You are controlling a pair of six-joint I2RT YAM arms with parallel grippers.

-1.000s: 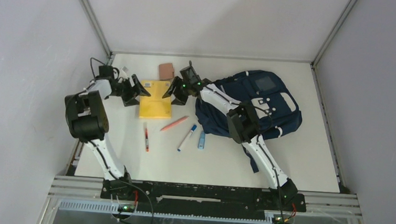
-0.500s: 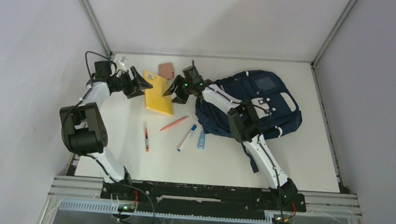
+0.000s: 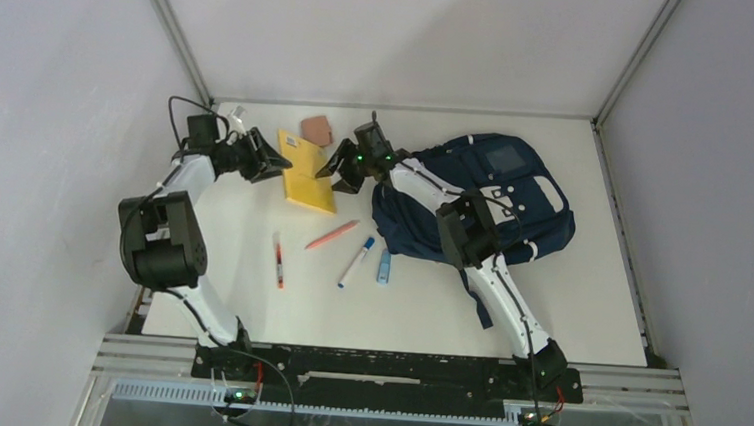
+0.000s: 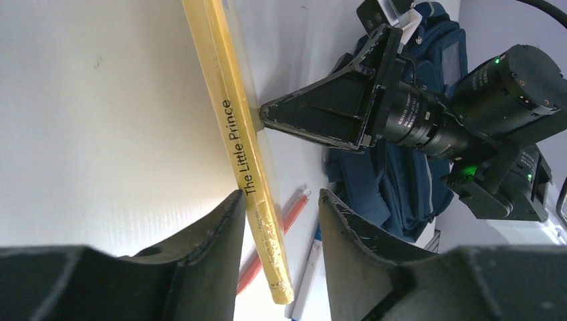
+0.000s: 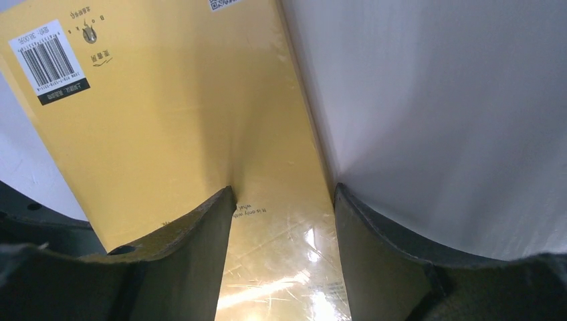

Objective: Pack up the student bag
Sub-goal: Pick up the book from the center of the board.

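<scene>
- Nothing looks packed yet. The student bag (image 3: 514, 208) lies flat on the right half of the table (image 3: 588, 288), and I cannot tell whether its mouth is open.
- The yellow book (image 3: 307, 176) (spine reads "The Little Prince") is the step in hand. It sits between the two arms, just left of the bag, and seems tipped up on one side.
- The left gripper (image 4: 281, 194) has its fingers apart with the book's near corner in the gap. I see no squeeze on it.
- The right gripper (image 5: 282, 190) is spread too, its fingers over the back cover. In the left wrist view one tip touches the book's edge.
- Lying loose on the table are a red pen (image 3: 278, 259), an orange pen (image 3: 331, 234), a white marker (image 3: 356, 262), a small blue item (image 3: 384, 265) and a brown block (image 3: 316, 129).
- My read is that it's early days, with everything left to go in.
</scene>
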